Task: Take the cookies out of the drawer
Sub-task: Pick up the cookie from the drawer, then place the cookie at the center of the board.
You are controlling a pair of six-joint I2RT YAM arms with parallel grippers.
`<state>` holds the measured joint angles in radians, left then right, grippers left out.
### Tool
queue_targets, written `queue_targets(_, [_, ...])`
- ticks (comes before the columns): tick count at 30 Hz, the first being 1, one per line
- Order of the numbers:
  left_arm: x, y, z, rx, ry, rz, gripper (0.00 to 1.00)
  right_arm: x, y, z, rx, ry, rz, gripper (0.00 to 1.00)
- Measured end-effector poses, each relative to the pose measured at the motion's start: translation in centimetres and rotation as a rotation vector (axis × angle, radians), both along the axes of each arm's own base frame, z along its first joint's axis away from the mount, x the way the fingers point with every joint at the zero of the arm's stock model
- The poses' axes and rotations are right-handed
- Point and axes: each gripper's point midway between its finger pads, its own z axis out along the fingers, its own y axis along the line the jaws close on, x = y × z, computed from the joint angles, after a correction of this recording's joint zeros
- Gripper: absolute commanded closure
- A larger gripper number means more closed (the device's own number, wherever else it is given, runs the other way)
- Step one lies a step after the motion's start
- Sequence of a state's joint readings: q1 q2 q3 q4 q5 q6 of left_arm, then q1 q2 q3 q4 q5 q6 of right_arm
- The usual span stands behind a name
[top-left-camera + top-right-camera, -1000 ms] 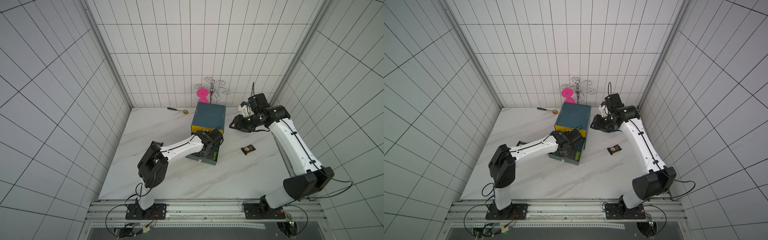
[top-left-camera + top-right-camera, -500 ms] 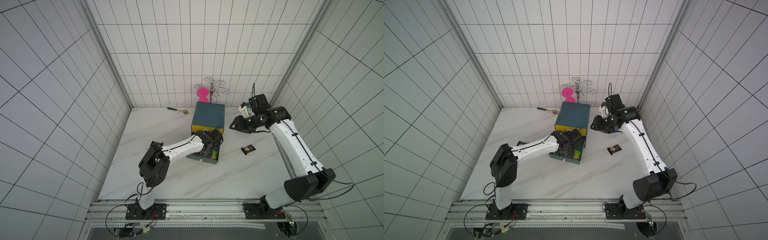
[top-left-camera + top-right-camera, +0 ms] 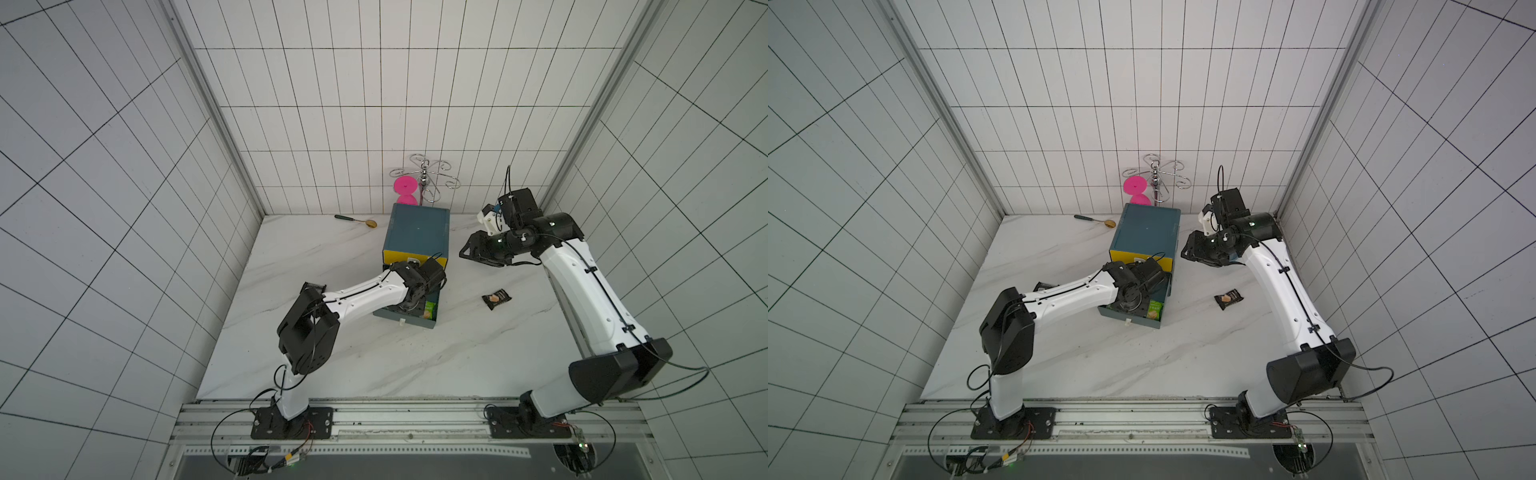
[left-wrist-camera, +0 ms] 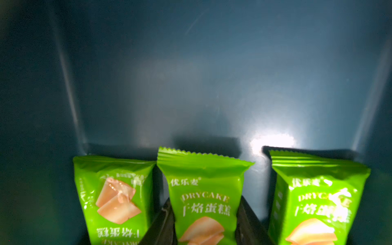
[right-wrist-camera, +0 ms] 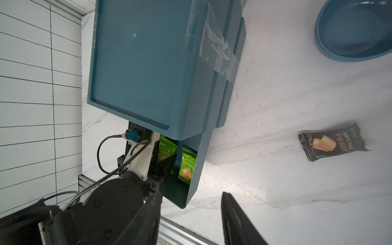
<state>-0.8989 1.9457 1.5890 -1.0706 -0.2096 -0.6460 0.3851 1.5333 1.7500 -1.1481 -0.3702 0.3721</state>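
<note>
The teal drawer stands pulled out of the blue cabinet. Three green cookies packets lie side by side in it in the left wrist view. My left gripper reaches into the drawer, its fingers pressed on both sides of the middle green packet. Beside it lie two more green packets. A black cookies packet lies on the table right of the drawer. My right gripper hovers open and empty beside the cabinet.
A blue bowl sits near the cabinet's right side. At the back wall stand a pink object and a chrome rack. A spoon lies left of the cabinet.
My left arm's wrist has shifted slightly over the drawer. The right arm and the black packet have not moved.
</note>
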Motion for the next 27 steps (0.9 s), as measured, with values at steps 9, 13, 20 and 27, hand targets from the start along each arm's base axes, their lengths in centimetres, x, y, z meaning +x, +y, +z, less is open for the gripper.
queue_targets(9, [0.0, 0.2, 1.2, -0.028, -0.003, 0.003, 0.64, -0.1, 0.0, 0.2, 0.003, -0.007, -0.001, 0.5])
queue_targets(13, [0.0, 0.3, 2.9, -0.056, -0.02, 0.005, 0.64, -0.1, 0.0, 0.3, 0.004, -0.009, -0.001, 0.51])
queue_targets(20, [-0.3, 0.2, 6.5, -0.129, -0.056, -0.003, 0.65, -0.1, 0.0, 0.3, 0.004, -0.011, -0.001, 0.51])
queue_targets(27, [-1.3, 1.3, 10.0, -0.178, -0.076, -0.004, 0.65, 0.0, -0.2, 0.3, -0.003, -0.015, -0.007, 0.51])
